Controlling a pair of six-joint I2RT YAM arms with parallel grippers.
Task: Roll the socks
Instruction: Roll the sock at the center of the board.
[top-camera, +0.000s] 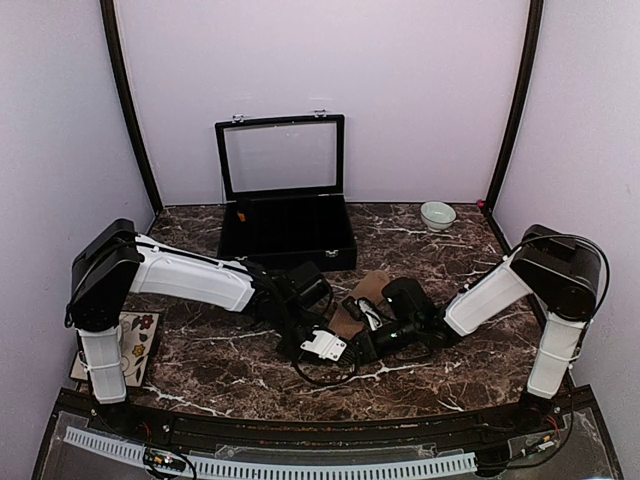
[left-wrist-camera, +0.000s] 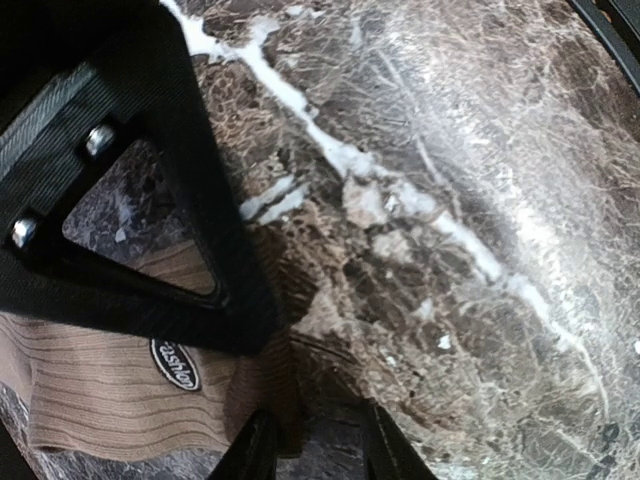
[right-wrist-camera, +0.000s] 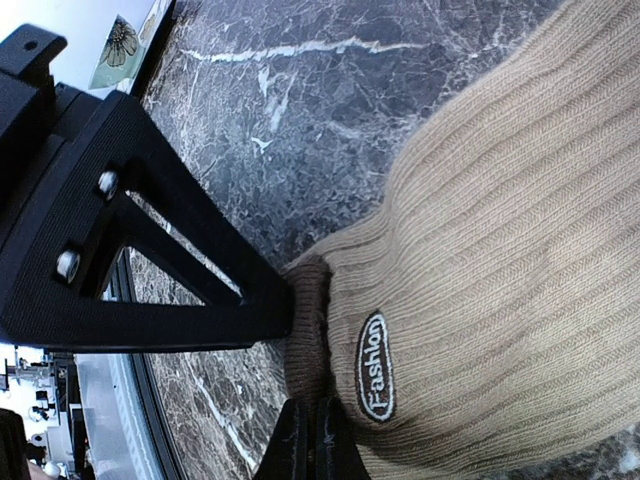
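Right gripper (right-wrist-camera: 315, 440) has its fingers pressed together, pinching the cuff of the tan sock (right-wrist-camera: 500, 250). Left gripper (left-wrist-camera: 320, 450) stands partly spread at the cuff's edge; whether it grips, I cannot tell. Sock lies mid-table (top-camera: 200, 370), long axis running from cuff, nearer the front edge, toward the back edge.

Sock (right-wrist-camera: 500, 230) in the right claw (right-wrist-camera: 312, 450): matt, ribbed knit cloth with a stitched label (right-wrist-camera: 375, 365). Table (left-wrist-camera: 450, 200) under the claw: glossy veined stone. Claw fingers (right-wrist-camera: 150, 200): matt black plastic, shiny metal screws (right-wrist-camera: 68, 265)
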